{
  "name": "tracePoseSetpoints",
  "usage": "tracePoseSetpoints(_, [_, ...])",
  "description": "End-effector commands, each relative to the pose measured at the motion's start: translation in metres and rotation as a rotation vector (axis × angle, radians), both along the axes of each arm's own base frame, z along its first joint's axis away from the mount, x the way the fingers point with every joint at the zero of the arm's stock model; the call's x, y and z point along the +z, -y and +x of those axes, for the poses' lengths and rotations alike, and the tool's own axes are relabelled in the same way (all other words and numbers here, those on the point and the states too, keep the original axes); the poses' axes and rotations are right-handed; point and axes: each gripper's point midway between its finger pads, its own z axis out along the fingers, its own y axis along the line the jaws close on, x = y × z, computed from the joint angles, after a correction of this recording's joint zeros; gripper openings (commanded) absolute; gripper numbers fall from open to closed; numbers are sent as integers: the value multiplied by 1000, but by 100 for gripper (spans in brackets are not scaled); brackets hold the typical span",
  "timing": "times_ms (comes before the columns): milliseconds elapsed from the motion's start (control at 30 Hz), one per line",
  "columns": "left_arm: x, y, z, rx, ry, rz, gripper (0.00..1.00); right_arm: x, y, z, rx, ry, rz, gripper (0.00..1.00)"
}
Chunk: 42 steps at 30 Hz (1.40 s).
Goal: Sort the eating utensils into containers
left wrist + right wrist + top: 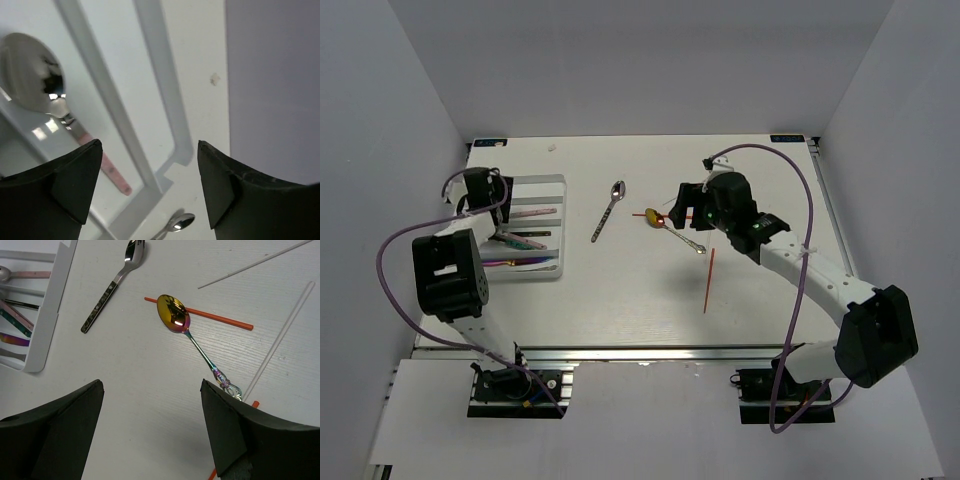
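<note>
The white cutlery tray (552, 183) lies at the left and holds several utensils; it also shows in the left wrist view (165, 85) and the right wrist view (54, 305). My left gripper (490, 207) hovers over the tray, open and empty, above a silver spoon with a pink handle (30, 75). A silver spoon (610, 210) lies mid-table. My right gripper (682, 205) is open and empty well above the gold-bowled spoon (172, 312), which lies across a red stick (220, 320). Another red stick (709, 280) lies nearer. Clear sticks (280, 340) lie to the right.
White walls close in the table on the left, back and right. The aluminium rail (650, 352) runs along the near edge. Purple cables (800, 250) loop from both arms.
</note>
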Motion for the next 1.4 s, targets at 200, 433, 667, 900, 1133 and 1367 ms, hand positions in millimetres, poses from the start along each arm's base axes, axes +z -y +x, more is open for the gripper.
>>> tracePoseSetpoints(200, [113,218,71,-959,-84,676,98,30,14,7,28,73,5,83])
tracePoseSetpoints(433, [20,294,25,-1315,-320,878,98,44,37,-8,27,107,-28,84])
tracePoseSetpoints(667, [6,292,14,-1351,-355,864,92,45,30,-17,88,109,-4,84])
tracePoseSetpoints(900, [7,282,2,-1352,-352,894,91,35,25,-18,116,92,-1,84])
tracePoseSetpoints(1133, [-28,279,-22,-1438,-421,834,76,39,23,-18,124,96,10,84])
tracePoseSetpoints(1367, [-60,267,-27,-1418,-495,772,44,46,22,-24,136,108,27,84])
